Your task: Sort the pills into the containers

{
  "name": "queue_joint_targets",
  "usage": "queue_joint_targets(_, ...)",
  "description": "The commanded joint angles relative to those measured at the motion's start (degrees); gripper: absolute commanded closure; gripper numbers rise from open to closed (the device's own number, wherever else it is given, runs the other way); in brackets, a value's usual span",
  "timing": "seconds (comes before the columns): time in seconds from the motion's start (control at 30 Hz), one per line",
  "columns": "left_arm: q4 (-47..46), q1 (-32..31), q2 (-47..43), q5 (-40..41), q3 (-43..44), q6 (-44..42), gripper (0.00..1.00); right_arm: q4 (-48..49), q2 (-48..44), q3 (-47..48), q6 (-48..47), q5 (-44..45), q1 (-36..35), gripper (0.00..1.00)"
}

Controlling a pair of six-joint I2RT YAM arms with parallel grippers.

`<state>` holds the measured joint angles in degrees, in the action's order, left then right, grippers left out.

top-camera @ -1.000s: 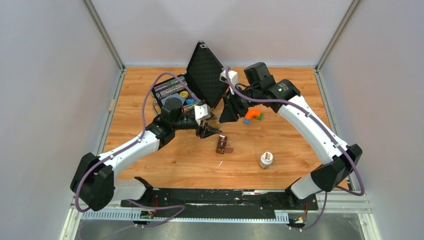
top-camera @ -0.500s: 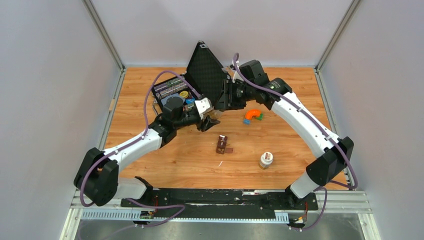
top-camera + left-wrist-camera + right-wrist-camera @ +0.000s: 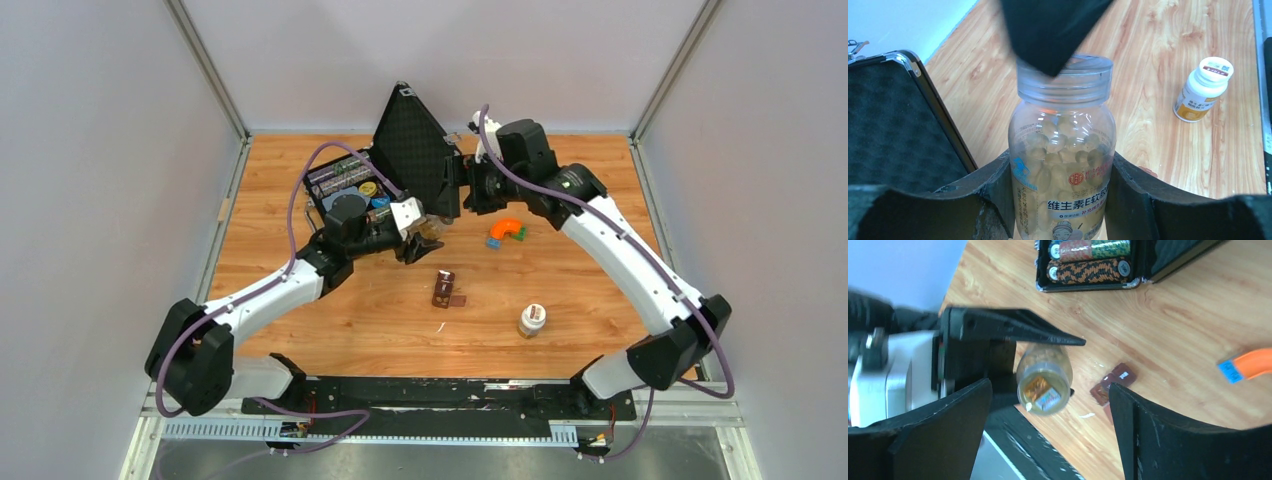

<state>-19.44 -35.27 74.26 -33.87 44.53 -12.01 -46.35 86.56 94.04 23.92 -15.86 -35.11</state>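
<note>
The brown containers (image 3: 446, 289) lie on the bench (image 3: 340, 325) at the centre of the overhead frame. Just beyond them, the left hand (image 3: 1063, 210) clamps a softgel bottle (image 3: 1063, 140). Farther up, the right hand (image 3: 1049, 387) gapes wide open, facing the bottle's cap (image 3: 1085, 75); it should straddle the cap squarely before closing to twist.

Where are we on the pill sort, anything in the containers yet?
Early. Done: the left gripper is shut on the clear softgel bottle. In hand: the right gripper stands open at the bottle's cap, which looks still on. Left: uncap it, then fill the brown container strip lying on the table; no pills show in it from above. The white bottle stands capped.
</note>
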Motion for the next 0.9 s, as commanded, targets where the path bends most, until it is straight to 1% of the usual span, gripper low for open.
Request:
queue_joint_targets(0.0,-0.9,0.0,-2.9,-5.4,0.8,-1.2,1.00,1.8,-7.6,-3.6,-18.4,-10.1,0.5,0.11)
queue_joint_targets(0.07,0.5,0.0,-3.2,-7.9,1.2,-1.9,1.00,1.5,-9.7,-5.7,-23.1,-13.6,0.5,0.12)
queue_joint_targets(0.17,2.9,0.0,-3.8,-10.7,1.9,-3.1,1.00,1.2,-11.5,-6.9,-27.9,-15.6,0.5,0.12)
queue_joint_targets(0.27,4.8,0.0,-4.1,-14.3,2.5,-4.0,1.00,0.1,-11.1,-6.4,-29.9,-16.5,0.5,0.16)
queue_joint_targets(0.37,6.6,0.0,-4.2,-16.7,3.4,-4.6,1.00,-2.7,-9.6,-4.9,-31.8,-19.8,0.5,0.19)
queue_joint_targets(0.47,7.5,0.0,-4.0,-18.5,4.1,-4.8,1.00,-6.3,-8.0,-3.2,-33.5,-23.8,0.3,0.16)
queue_joint_targets(0.63,7.6,0.0,-3.9,-19.0,4.4,-4.8,1.00,-7.2,-6.3,-2.4,-33.4,-22.1,-1.1,0.16)
queue_joint_targets(0.73,7.6,0.0,-3.9,-18.9,4.4,-4.9,1.00,-6.5,-5.5,-2.1,-32.2,-19.2,-1.7,0.22)
queue_joint_targets(0.83,7.6,0.0,-4.0,-18.4,4.4,-5.0,1.00,-4.9,-5.0,-2.1,-30.1,-16.5,-1.9,0.35)
queue_joint_targets(0.87,7.5,0.0,-4.1,-18.3,4.4,-5.1,1.00,-4.2,-4.9,-2.2,-29.2,-16.0,-2.0,0.41)
